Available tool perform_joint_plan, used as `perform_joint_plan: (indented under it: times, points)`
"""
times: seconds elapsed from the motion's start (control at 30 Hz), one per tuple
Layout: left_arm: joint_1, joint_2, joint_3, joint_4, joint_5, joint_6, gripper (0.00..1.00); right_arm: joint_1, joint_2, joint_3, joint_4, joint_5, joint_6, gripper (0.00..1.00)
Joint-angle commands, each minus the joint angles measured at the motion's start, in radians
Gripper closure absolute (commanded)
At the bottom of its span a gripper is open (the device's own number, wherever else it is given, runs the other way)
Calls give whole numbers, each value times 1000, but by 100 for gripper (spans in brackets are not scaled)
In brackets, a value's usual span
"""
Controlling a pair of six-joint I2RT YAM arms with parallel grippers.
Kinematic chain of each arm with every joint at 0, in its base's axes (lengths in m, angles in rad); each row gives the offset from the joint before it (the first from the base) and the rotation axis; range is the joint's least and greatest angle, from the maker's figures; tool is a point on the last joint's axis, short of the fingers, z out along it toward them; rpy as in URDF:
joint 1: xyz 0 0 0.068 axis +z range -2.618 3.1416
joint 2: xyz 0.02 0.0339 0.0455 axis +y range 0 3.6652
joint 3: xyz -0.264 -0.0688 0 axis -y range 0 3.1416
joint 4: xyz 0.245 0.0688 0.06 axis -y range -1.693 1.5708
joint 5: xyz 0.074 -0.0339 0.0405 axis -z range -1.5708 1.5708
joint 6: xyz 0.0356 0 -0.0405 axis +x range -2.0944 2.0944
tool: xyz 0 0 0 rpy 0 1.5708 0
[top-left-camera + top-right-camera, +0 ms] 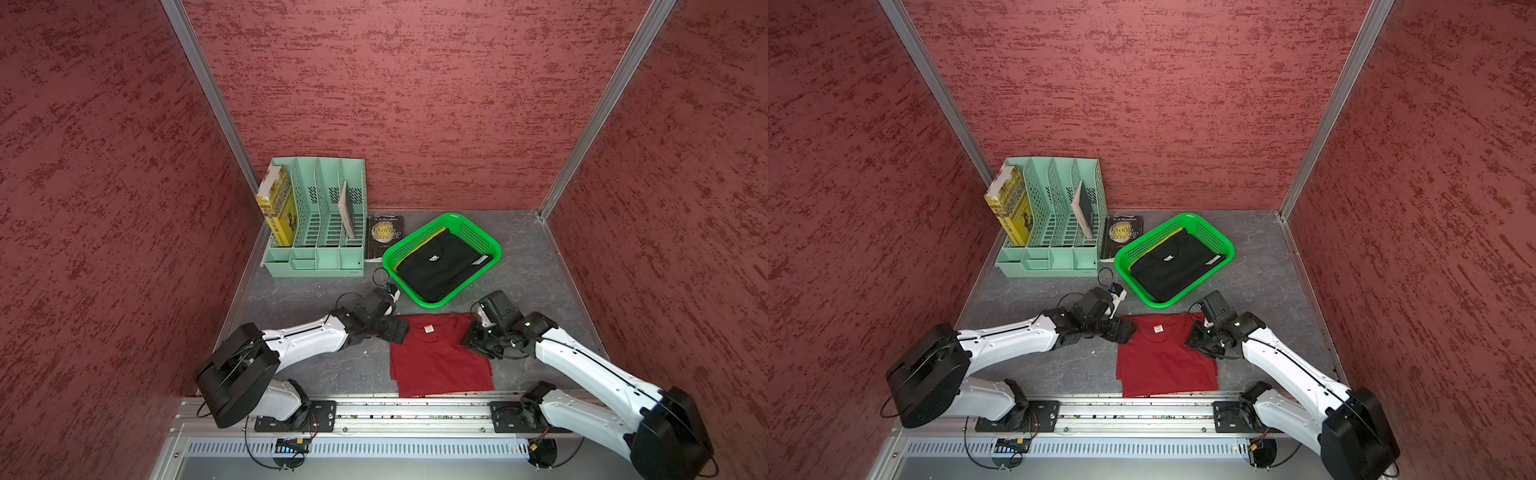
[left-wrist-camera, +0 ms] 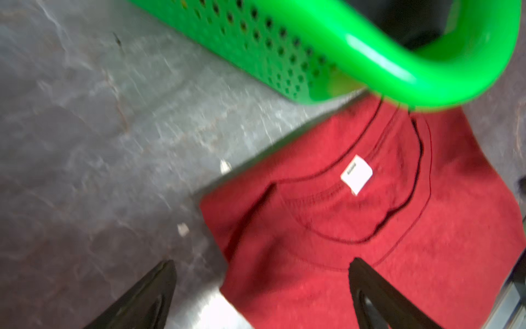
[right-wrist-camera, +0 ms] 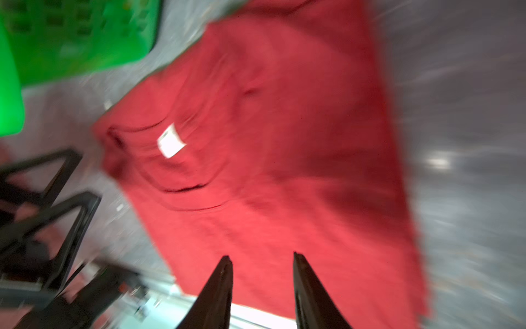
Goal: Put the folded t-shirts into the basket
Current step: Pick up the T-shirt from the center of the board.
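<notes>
The dark red t-shirt [image 1: 440, 357] [image 1: 1167, 357] lies flat on the table in front of the basket [image 1: 430, 305] [image 1: 1160, 305], white neck label up. In the basket the black t-shirt [image 1: 444, 266] lies on top, and a strip of the yellow t-shirt [image 1: 419, 246] shows under it. My left gripper [image 1: 399, 332] [image 2: 262, 261] is open at the red shirt's left collar corner, one finger over the table and one over the cloth [image 2: 370, 228]. My right gripper [image 1: 471, 338] [image 3: 261, 255] is over the right part of the shirt's body, jaws partly apart above the cloth [image 3: 284, 142], holding nothing.
A mint-green file organizer [image 1: 316, 216] with a yellow book [image 1: 276, 208] stands at the back left. A black book [image 1: 384, 237] lies flat between it and the basket. A metal rail [image 1: 374, 415] runs along the table's front edge, just below the red shirt.
</notes>
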Motion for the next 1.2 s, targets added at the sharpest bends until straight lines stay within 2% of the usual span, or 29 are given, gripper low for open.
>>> perform_joint_plan:
  times: [0.0,0.07,0.2,0.27,0.4,0.63,0.83,0.97,1.07,1.13,1.17]
  points:
    - [57,3,3,9,77,32,2,12,53,-113,333,-335,13,63]
    - [83,-6,-15,47,119,42,2,12,80,-158,361,-351,32,63]
    - [112,2,-42,140,190,73,3,-17,142,-122,101,-104,-23,71]
    - [113,26,-38,165,197,85,3,-46,171,-96,18,21,-12,71]
    - [105,93,-16,174,213,103,6,-122,175,-49,-9,118,25,69]
    - [40,171,23,211,227,184,8,-191,185,44,-40,148,-36,64]
    - [-7,187,23,264,200,271,9,-197,162,129,-62,115,-62,61]
    - [-12,240,67,211,172,309,10,-197,141,203,-101,123,-79,58]
    - [-20,251,55,232,161,317,21,-198,135,245,-112,133,-80,56]
    - [-23,250,49,241,159,323,28,-198,142,270,-121,148,-84,49]
    - [-26,250,46,247,159,326,35,-199,147,279,-123,157,-81,48]
